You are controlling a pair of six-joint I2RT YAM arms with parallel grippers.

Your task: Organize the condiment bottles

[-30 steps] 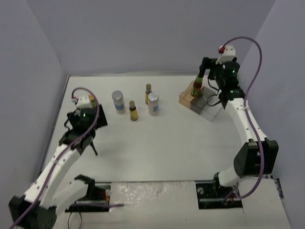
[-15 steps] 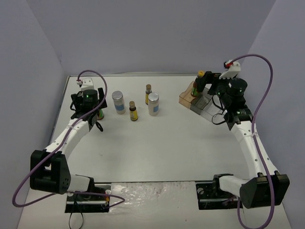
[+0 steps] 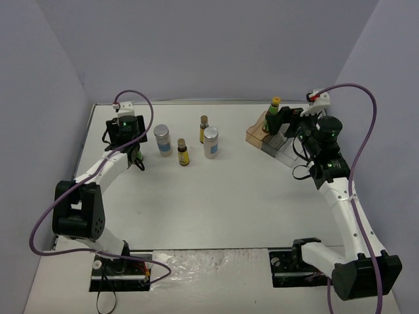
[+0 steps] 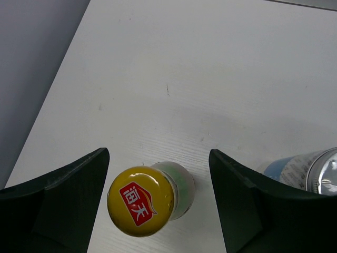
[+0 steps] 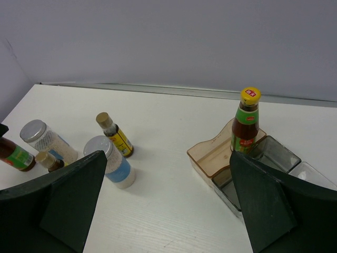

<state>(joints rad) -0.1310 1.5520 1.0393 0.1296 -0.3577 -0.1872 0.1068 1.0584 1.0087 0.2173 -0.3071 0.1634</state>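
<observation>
In the left wrist view a dark red bottle with a yellow cap (image 4: 141,200) stands upright between the fingers of my left gripper (image 4: 159,168). The jaws are open, with a narrow gap on the left and a wide one on the right. The other dark red bottle (image 3: 273,114) stands in the tray's orange compartment (image 5: 216,155). My right gripper (image 3: 286,124) hovers open just right of it, holding nothing. Two white jars (image 3: 162,139) (image 3: 210,141) and two slim brown bottles (image 3: 182,152) (image 3: 203,123) stand mid-table.
The tray's clear compartments (image 5: 274,153) lie right of the orange one. The purple wall runs close along the left edge of the table (image 4: 174,63), beside the left gripper. A white jar (image 4: 310,171) stands just right of the left gripper's right finger.
The left arm reached further toward the back of the table and brought its gripper down over the red bottle, jaws narrowing. The right gripper drew back from the bottle standing in the tray.
</observation>
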